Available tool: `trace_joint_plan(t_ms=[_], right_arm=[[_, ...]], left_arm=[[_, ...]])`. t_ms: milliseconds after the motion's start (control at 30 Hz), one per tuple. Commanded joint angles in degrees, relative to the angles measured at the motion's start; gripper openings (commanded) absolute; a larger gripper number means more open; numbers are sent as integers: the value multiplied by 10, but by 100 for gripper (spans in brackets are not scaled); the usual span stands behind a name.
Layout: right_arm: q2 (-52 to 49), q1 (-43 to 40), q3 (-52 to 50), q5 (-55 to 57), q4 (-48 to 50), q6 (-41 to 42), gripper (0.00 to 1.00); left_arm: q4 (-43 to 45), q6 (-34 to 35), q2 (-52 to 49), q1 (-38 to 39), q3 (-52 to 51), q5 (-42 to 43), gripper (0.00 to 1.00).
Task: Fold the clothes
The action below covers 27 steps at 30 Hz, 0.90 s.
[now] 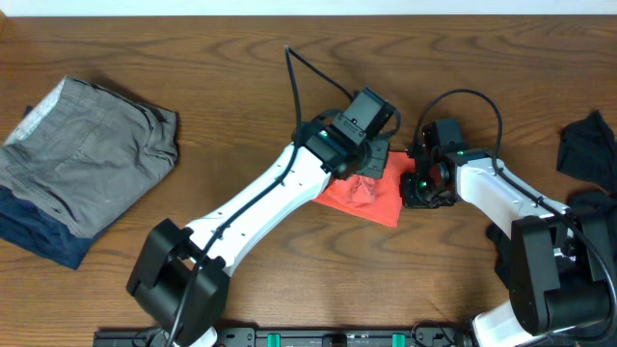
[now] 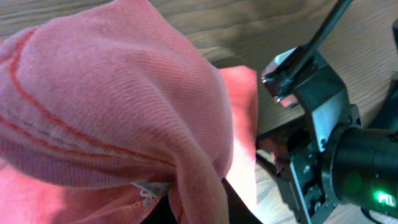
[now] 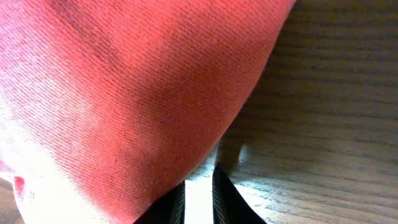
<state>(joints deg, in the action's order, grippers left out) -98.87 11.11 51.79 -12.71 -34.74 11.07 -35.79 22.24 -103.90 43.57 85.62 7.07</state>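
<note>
The clothes [image 1: 371, 202], a coral-red T-shirt, lie bunched small in the middle of the wooden table. My left gripper [image 1: 374, 162] is at their far edge. In the left wrist view the clothes [image 2: 112, 93] bulge up over the left and middle of the frame. A fold runs down between the dark jaws of my left gripper [image 2: 199, 210], which is shut on it. My right gripper [image 1: 416, 183] sits at the shirt's right edge. In the right wrist view the clothes [image 3: 124, 81] drape over its left finger. My right gripper [image 3: 199, 202] shows a narrow gap with nothing in it.
Grey trousers [image 1: 87, 159] lie on a navy garment [image 1: 39, 236] at the left of the table. A dark garment [image 1: 588, 145] lies at the right edge. The right arm's black housing [image 2: 329, 149] stands close beside the cloth.
</note>
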Motion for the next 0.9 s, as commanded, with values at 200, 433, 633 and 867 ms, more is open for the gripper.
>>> trace_joint_plan(t_ms=[200,433,633,867], right_arm=[[18,-39,61,41,-103,7,26],[53,-116,243,75,-230,-17,28],[61,-94,278,-116,-230,-80,26],[20,-18,257,-159,-200,-86,20]], left_arm=[[3,-9,2,32,17,-2,49],[-40,-25,76,-31,24,-12,50],[-57,-19,92,-136,20,-35,50],[-57,-5,35,-191,11,15,50]])
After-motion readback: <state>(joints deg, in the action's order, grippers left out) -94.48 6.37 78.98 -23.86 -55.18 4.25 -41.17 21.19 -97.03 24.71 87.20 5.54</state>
